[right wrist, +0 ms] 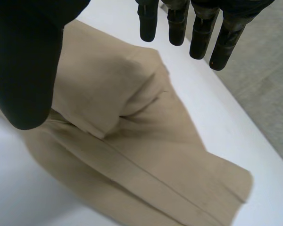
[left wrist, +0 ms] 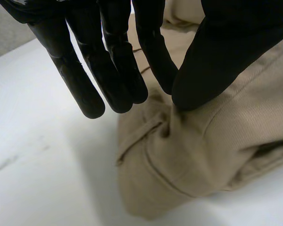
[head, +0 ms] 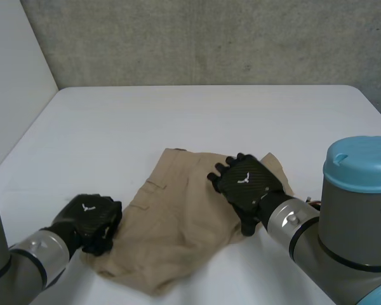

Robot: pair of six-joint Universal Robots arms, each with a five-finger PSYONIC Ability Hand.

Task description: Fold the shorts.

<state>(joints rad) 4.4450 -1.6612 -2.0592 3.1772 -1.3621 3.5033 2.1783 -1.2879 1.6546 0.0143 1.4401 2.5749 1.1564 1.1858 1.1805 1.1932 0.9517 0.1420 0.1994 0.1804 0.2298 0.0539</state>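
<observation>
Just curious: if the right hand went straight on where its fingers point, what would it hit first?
Probably the shorts: the right hand points its straight fingers down at the tan cloth beneath them, though the gap is hard to judge.

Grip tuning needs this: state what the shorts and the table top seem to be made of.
The shorts: tan woven cloth, likely cotton twill, matte; fine diagonal ribs and stitched seams show close up. The table: hard, smooth white top, perhaps laminate or painted board; slight sheen, no grain.
</observation>
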